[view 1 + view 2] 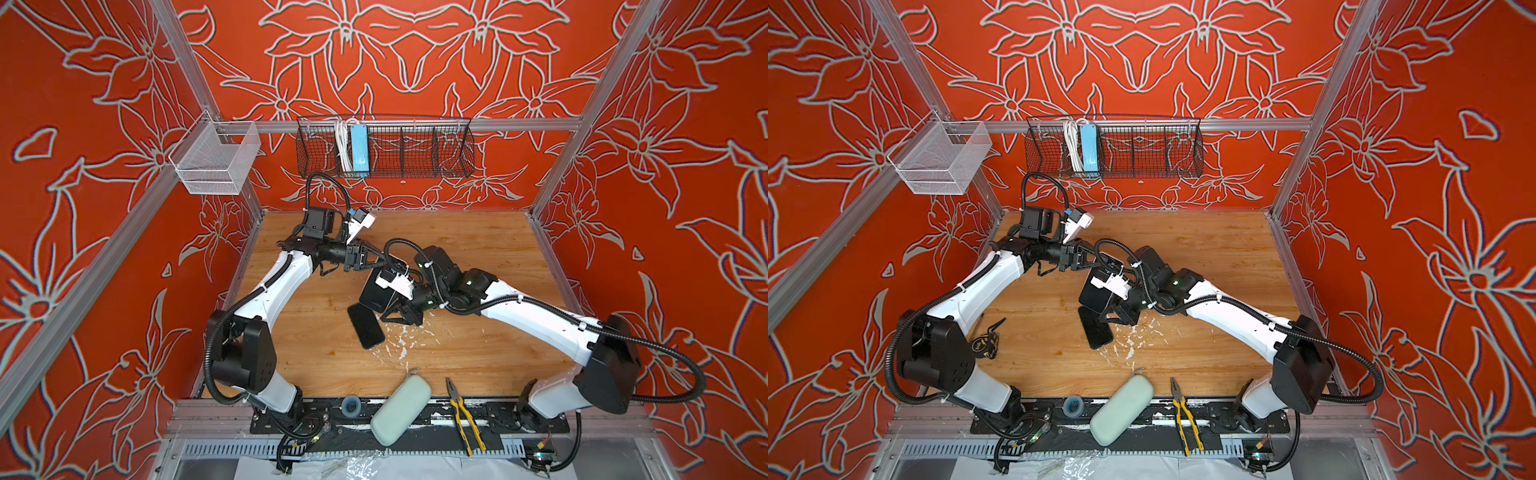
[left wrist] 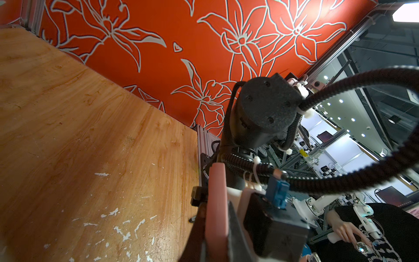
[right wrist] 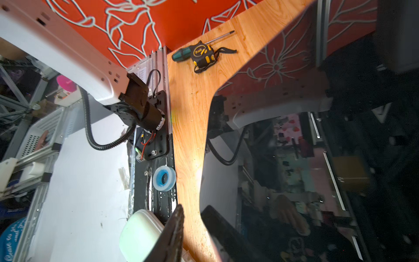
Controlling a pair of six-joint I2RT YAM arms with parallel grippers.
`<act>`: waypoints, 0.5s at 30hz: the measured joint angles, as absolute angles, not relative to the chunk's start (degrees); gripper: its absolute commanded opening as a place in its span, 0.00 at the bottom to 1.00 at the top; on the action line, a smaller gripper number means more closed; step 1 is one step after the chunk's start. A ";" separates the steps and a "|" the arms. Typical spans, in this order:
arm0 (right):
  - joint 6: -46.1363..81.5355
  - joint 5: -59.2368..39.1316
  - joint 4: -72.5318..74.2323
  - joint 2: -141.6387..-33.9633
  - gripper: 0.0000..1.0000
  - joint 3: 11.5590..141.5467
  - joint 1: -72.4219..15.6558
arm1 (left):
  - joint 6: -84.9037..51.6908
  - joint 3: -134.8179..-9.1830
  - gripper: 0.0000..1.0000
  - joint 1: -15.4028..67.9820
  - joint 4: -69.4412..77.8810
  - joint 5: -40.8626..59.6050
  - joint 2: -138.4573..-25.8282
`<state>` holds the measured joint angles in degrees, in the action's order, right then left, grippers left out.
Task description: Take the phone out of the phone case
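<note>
The black glossy phone point(image 1: 366, 328) point(image 1: 1096, 330) is held up above the wooden table point(image 1: 478, 345), and its mirror-like screen point(image 3: 294, 158) fills much of the right wrist view. My right gripper point(image 1: 384, 318) point(image 1: 1106, 318) point(image 3: 192, 211) sits at the phone's far end, open, with bare wood showing between its fingers; one finger point(image 3: 226, 233) lies over the screen's edge. My left gripper point(image 1: 388, 266) point(image 1: 1106, 264) point(image 2: 216, 215) is shut on the pink edge of the phone case point(image 2: 216, 192). In both top views a dark slab point(image 1: 372, 293) below its tips looks like that case.
A pale green glasses case point(image 1: 401, 409), yellow pliers point(image 1: 465, 415) and a blue tape roll point(image 1: 350, 405) lie along the front edge. A tape measure point(image 1: 986, 343) and a screwdriver point(image 3: 181, 54) sit at front left. Wire baskets point(image 1: 415, 145) point(image 1: 216, 158) hang on the back rail.
</note>
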<state>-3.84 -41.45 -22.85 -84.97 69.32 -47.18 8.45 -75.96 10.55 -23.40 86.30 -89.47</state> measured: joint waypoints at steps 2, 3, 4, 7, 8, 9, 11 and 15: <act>-3.29 -42.24 -22.00 -84.82 0.27 69.12 -47.03 | 8.05 -75.96 0.00 10.59 -23.24 86.24 -89.12; -3.01 -42.50 -21.61 -84.68 0.26 68.97 -46.98 | 7.81 -75.96 0.00 10.57 -23.27 86.19 -88.97; -2.87 -42.50 -21.32 -84.51 0.24 68.82 -46.98 | 7.57 -75.96 0.00 10.57 -23.27 86.08 -88.86; -2.59 -42.52 -20.84 -84.18 0.21 68.58 -46.96 | 6.92 -75.96 0.00 10.57 -23.24 86.06 -88.75; -2.55 -42.54 -20.80 -84.18 0.21 68.58 -46.96 | 6.68 -75.96 0.00 10.57 -23.24 86.06 -88.68; -2.52 -42.59 -20.78 -84.18 0.20 68.58 -46.96 | 6.46 -75.96 0.00 10.57 -23.20 86.02 -88.66; -2.55 -42.63 -20.80 -84.18 0.19 68.58 -46.96 | 6.13 -75.96 0.00 10.57 -23.00 86.00 -88.62; -2.76 -42.61 -20.88 -84.07 0.14 68.58 -46.96 | 5.19 -75.96 0.00 10.57 -22.24 86.02 -88.62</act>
